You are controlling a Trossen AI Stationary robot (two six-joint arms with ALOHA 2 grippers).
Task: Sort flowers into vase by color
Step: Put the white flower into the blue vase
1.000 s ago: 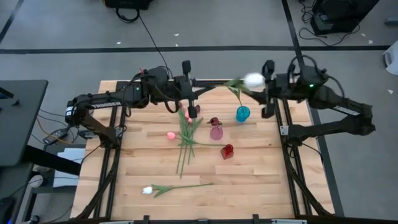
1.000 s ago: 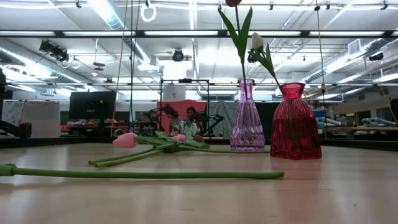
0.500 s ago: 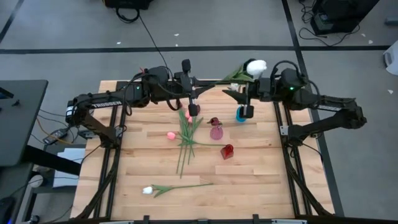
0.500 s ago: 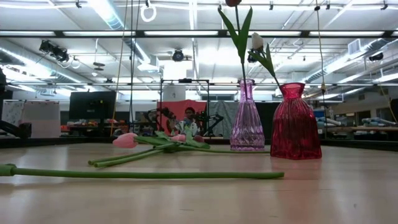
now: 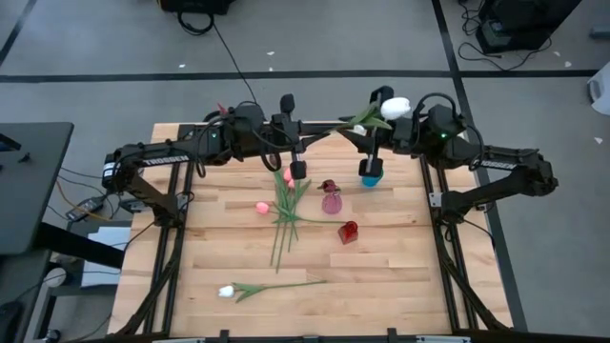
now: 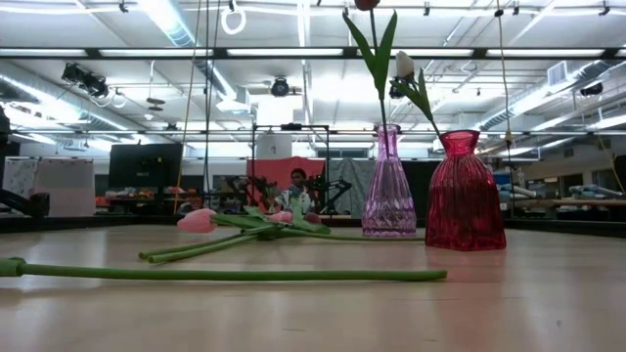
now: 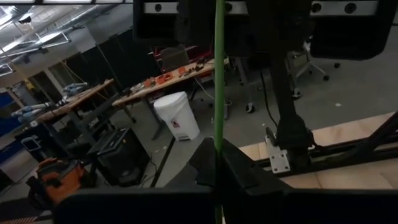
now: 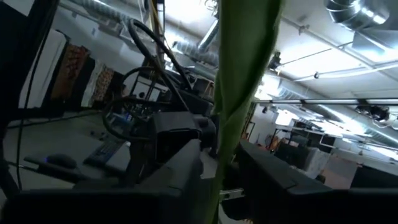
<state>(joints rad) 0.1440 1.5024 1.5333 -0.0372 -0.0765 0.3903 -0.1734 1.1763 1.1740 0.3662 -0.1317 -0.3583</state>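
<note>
While the right gripper [image 5: 373, 133] is clamped on a white tulip [image 5: 395, 107] above the blue vase [image 5: 370, 173], the long stem could miss the narrow mouth or tip the vase. The left gripper [image 5: 292, 152] pinches a green stem [image 7: 218, 81] (its white flower head by the right gripper). Since a second ago the right arm has swung inward, toward the vase.

Ceiling strip lights [image 6: 176, 24] are glaring above my table [image 5: 381, 276], lighting it evenly with faint shadows. Close to my wrist cameras, a green stem [image 7: 218, 93] is blurring.
</note>
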